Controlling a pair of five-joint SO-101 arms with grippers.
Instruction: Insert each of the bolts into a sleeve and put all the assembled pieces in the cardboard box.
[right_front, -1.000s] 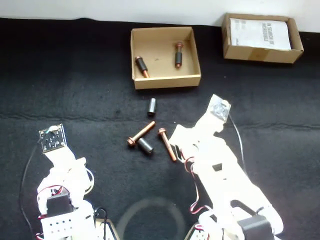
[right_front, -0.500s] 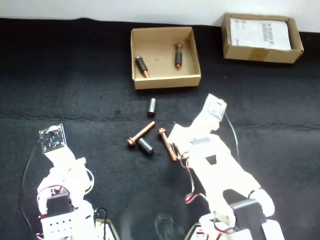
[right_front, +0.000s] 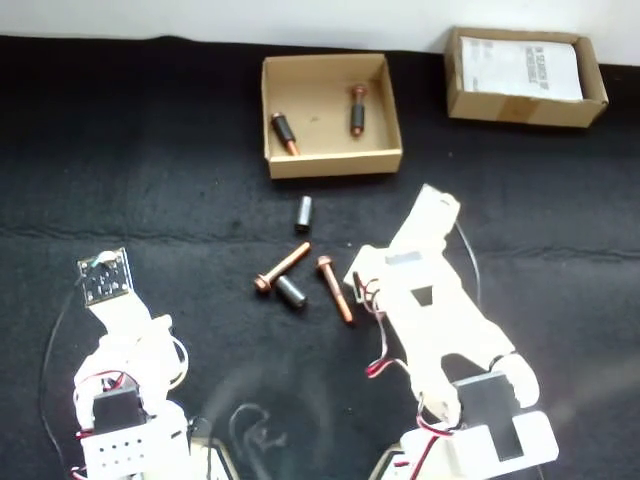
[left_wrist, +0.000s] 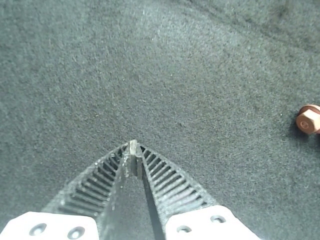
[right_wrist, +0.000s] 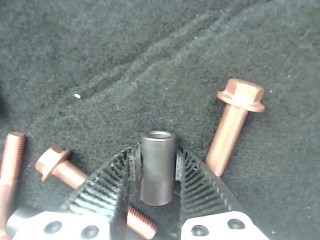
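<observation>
While the left end effector (left_wrist: 134, 149) sat closed over the bench (left_wrist: 100, 60) at seven o'clock, the right end effector (right_wrist: 157, 154) was clamped on a sleeve (right_wrist: 158, 175) among bolts (right_wrist: 234, 122); the cardboard box (right_front: 335, 163) stood at twelve o'clock.

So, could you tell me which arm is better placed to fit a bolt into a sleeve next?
Probably right: the right end effector holds a sleeve, with a loose bolt lying beside it. The left end effector is shut over bare cloth, a bolt head well off to one side.
</observation>
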